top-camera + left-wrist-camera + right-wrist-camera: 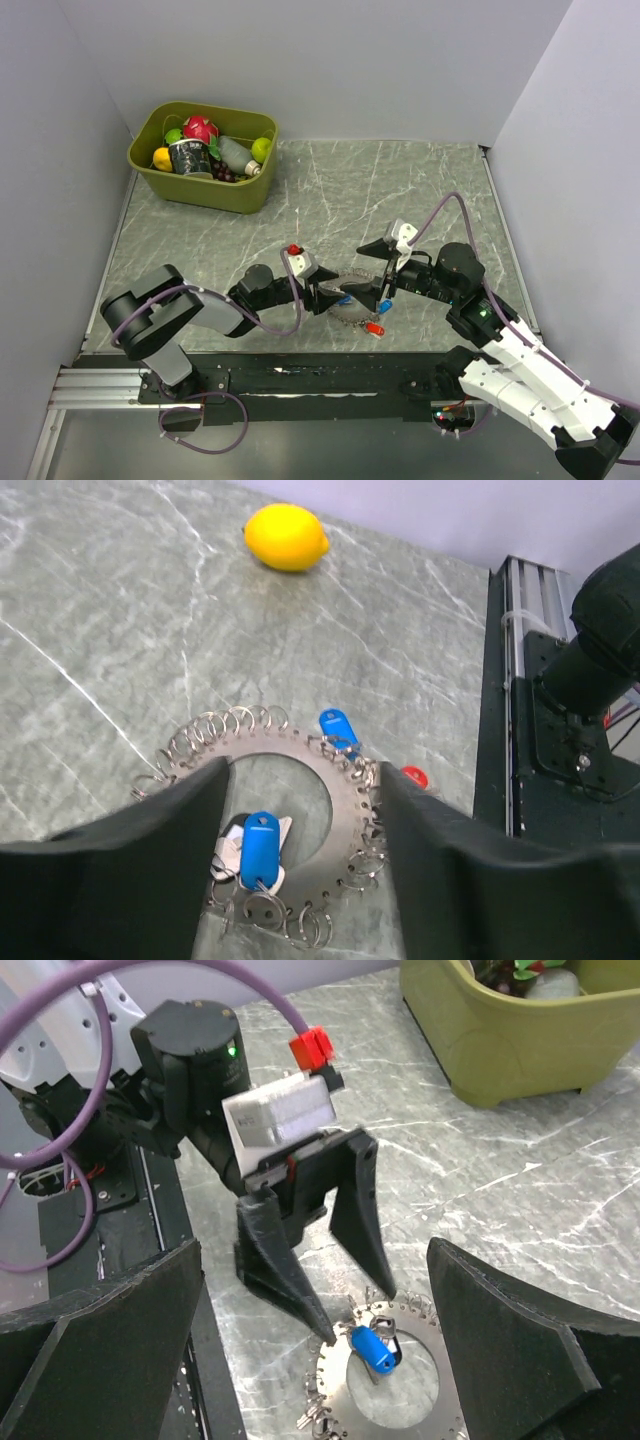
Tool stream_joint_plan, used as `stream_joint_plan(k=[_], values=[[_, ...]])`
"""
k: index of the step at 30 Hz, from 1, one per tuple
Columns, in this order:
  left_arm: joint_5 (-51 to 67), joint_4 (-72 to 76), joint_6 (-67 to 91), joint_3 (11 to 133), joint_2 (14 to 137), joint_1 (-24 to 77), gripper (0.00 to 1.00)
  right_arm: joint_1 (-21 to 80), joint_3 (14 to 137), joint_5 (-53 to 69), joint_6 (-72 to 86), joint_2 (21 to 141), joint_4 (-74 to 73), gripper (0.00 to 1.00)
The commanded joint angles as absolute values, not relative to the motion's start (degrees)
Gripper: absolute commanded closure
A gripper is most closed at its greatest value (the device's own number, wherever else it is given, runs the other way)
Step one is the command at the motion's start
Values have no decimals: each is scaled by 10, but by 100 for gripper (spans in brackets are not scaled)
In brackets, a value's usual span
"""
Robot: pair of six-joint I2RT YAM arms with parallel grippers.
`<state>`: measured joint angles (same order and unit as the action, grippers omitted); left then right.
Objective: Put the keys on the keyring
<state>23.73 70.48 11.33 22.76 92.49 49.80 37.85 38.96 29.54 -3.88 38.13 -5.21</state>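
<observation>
The keyring [345,815] is a flat metal disc edged with many small split rings, lying on the marble table. On it lie a blue-headed key [260,848] and a whitish key [226,858], below my left gripper's fingertips [150,865]. The left gripper [300,772] is open and above the disc's left side, touching neither key. A second blue key [337,725] sits at the disc's far rim, and a red key [413,777] lies just off it. My right gripper [383,270] hovers open over the disc's right side with nothing between its fingers. The right wrist view shows the blue key [375,1350] below the left fingertips.
A yellow lemon [286,537] lies on the table beyond the keyring. An olive-green bin [205,190] of fruit and bottles stands at the back left. The black base rail [330,375] runs along the near edge. Grey walls enclose the table.
</observation>
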Motion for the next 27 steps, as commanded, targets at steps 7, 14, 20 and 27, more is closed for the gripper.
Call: stream_joint_plan(k=[7,14,20,27], values=[[233,753,129,208,868,486,7,379,397,310,-37,394,-36,0],[313,840,191,201,863,456,4,379,397,324,-34,407,-34,0],[323,838,216,200,823,441,4,378,402,330,-37,424,-21,0],[301,721,175,204,738,431,4,379,409,335,-41,439,-16,0]])
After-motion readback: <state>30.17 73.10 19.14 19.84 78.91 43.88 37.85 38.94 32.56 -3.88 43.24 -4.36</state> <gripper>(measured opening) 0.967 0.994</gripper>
